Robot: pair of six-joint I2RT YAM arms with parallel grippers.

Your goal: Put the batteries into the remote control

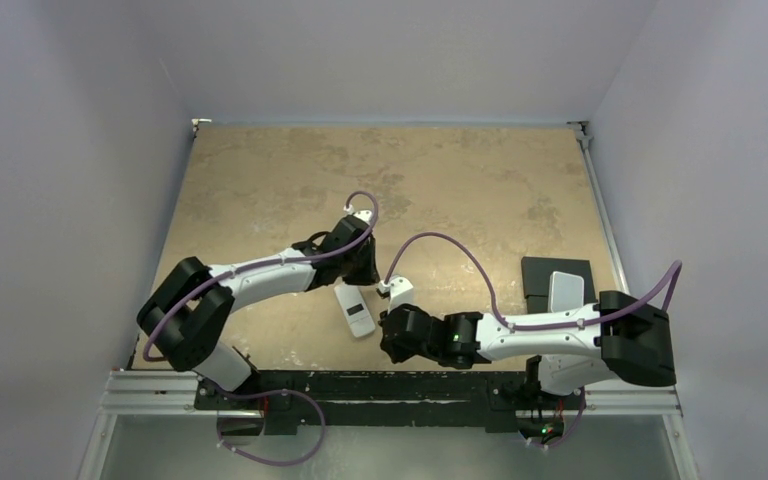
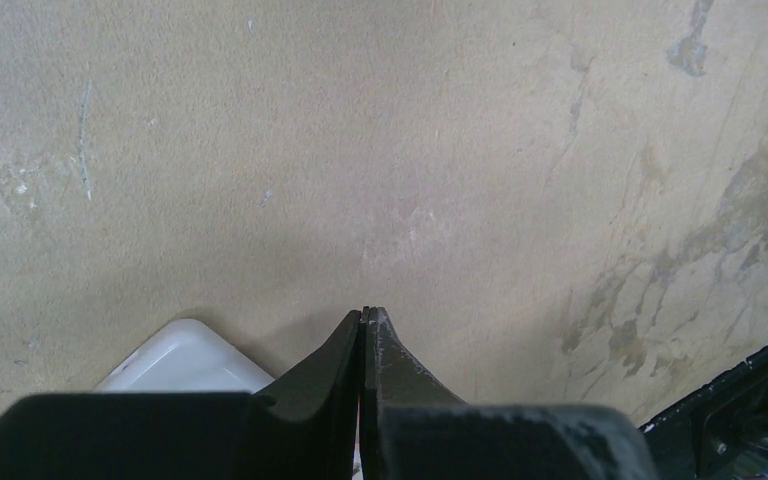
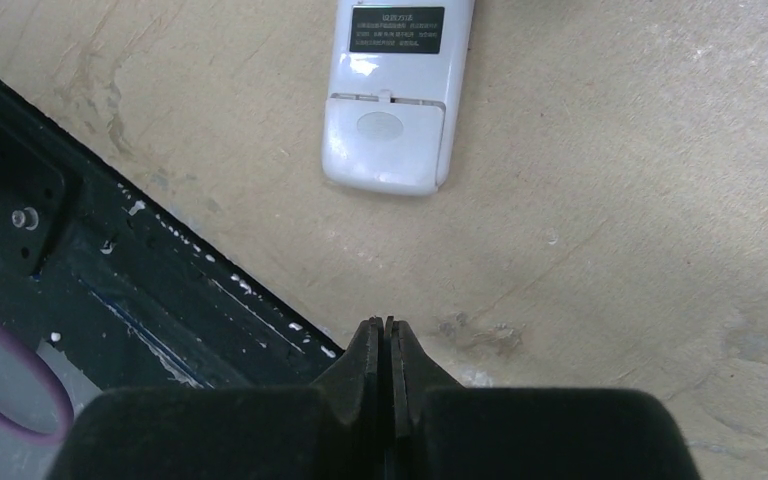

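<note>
The remote control point(image 1: 355, 310) lies flat on the table point(image 1: 290, 180), near its front edge, between my two arms. Its plain white back faces up. From the right wrist camera I see it best point(image 3: 395, 100): a rounded white shell, with the battery door point(image 3: 385, 140) seated at its near end and an oval thumb mark pressed into that door. Above the door is a black label point(image 3: 397, 29) with several lines of pale print. The characters look Chinese, but they are too small and soft for me to read. The top of the picture cuts off the far end of the remote.

In the left wrist view only one rounded white corner point(image 2: 185, 360) shows. The finger housing hides the rest, so I take it for the remote but cannot be sure.

The left gripper point(image 2: 363, 315) is pinched closed, tip against tip, with nothing between the tips, and it hangs just beyond the remote's far end point(image 1: 363, 272). The right gripper point(image 3: 388, 325) is likewise closed on nothing, over bare table beside the black rail point(image 3: 160, 290) and close to the remote's near end point(image 1: 390, 340).

Well off to the right, a pale grey block point(image 1: 567, 293) rests on a dark pad point(image 1: 540, 275); I cannot make out any detail on either.
</note>
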